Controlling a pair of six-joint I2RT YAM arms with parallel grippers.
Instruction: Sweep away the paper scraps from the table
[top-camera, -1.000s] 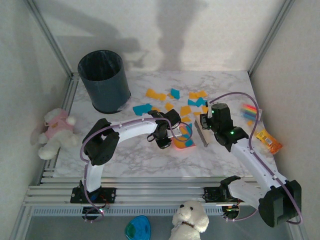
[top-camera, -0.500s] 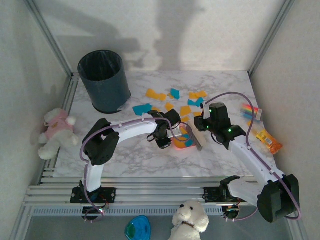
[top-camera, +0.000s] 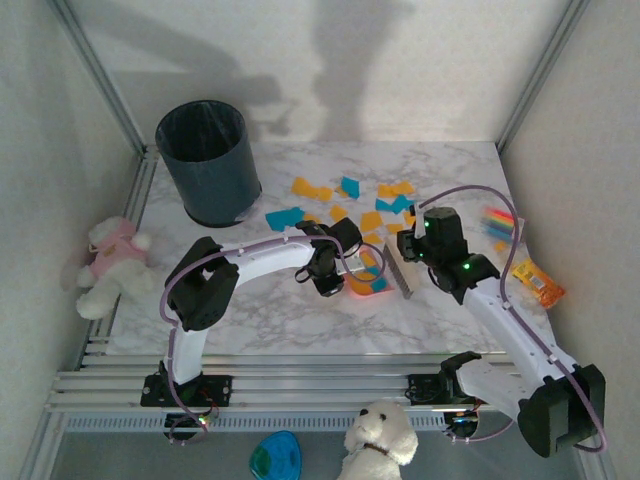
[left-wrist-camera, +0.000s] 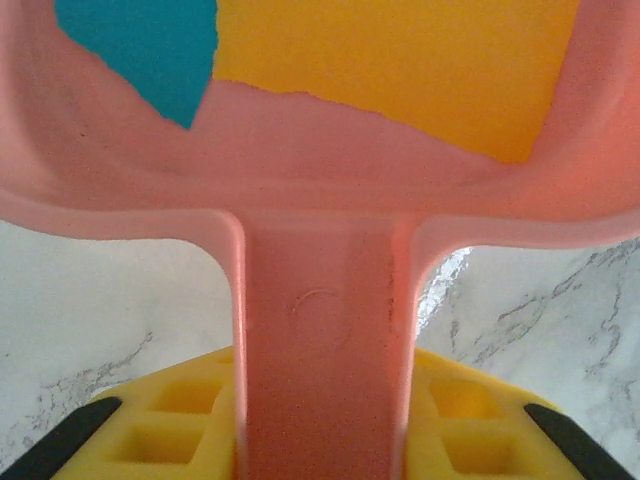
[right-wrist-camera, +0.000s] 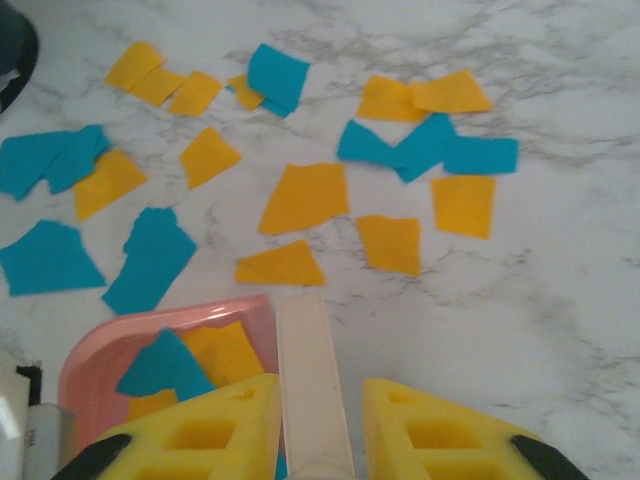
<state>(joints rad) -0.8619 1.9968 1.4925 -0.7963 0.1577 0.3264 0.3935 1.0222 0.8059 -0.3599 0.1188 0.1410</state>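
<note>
My left gripper (top-camera: 330, 275) (left-wrist-camera: 320, 440) is shut on the handle of the pink dustpan (top-camera: 362, 285) (left-wrist-camera: 320, 150), which lies on the marble table (top-camera: 270, 310). A teal scrap and an orange scrap (left-wrist-camera: 400, 60) lie in the pan. My right gripper (top-camera: 412, 250) (right-wrist-camera: 318, 430) is shut on a brush with a white back (right-wrist-camera: 312, 370) (top-camera: 400, 272), standing against the pan's right edge. Several orange and teal paper scraps (right-wrist-camera: 305, 197) (top-camera: 345, 186) are spread on the table beyond the pan and brush.
A dark bin (top-camera: 208, 160) stands at the table's back left. Striped packets (top-camera: 497, 220) and an orange packet (top-camera: 538, 285) lie at the right edge. A plush toy (top-camera: 110, 262) sits off the left side, another (top-camera: 380, 435) below the metal rail frame (top-camera: 300, 385).
My right gripper pushed the brush left toward the dustpan's mouth, then drew back slightly to the right. The left arm and dustpan have stayed still.
</note>
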